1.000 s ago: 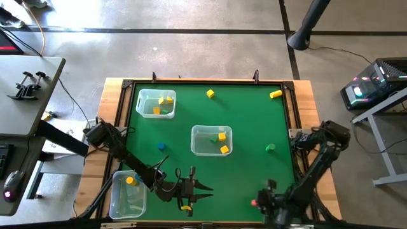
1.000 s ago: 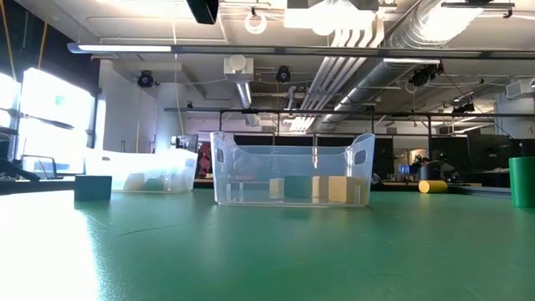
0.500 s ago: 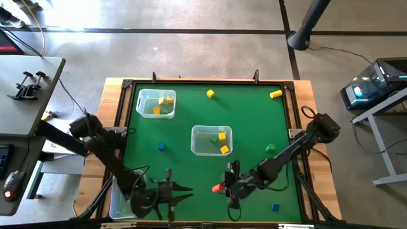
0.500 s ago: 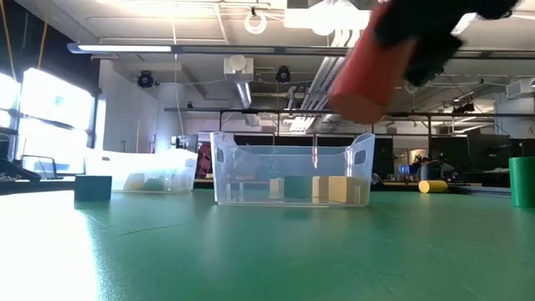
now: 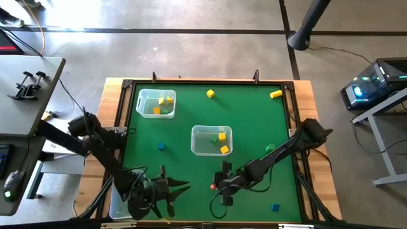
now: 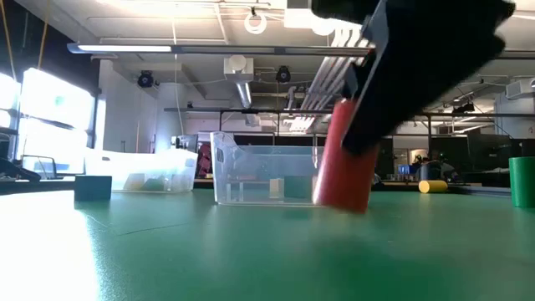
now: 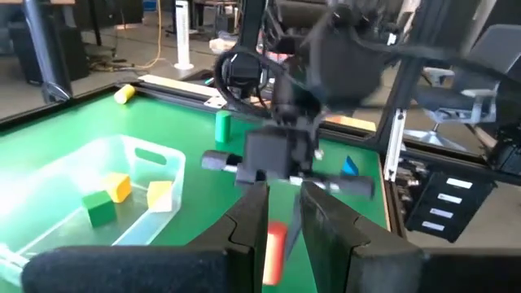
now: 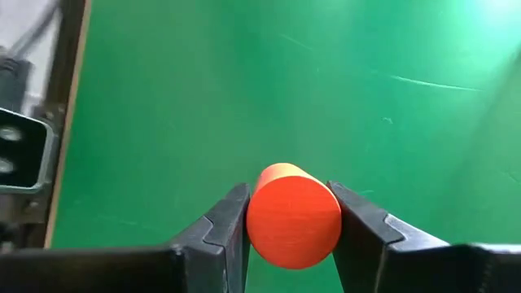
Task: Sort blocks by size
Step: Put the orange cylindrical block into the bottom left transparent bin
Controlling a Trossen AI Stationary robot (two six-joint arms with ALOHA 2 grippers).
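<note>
- Three bins: back-left bin (image 5: 156, 103), centre bin (image 5: 212, 140), front-left bin (image 5: 121, 198) on the mat.
- Loose blocks: yellow ×2, blue ×2, green ×1.
- My right gripper (image 5: 218, 186) clamps the red cylinder (image 8: 293, 215), low over the mat (image 5: 191, 172) in front of the centre bin.
- My left gripper (image 5: 166, 189) is near the front edge; fingers nearly together, holding nothing.
- Open mat between the grippers.

Two dark jointed arms, seemingly cabled, black-fingered claws (image 8: 291, 213).
</note>
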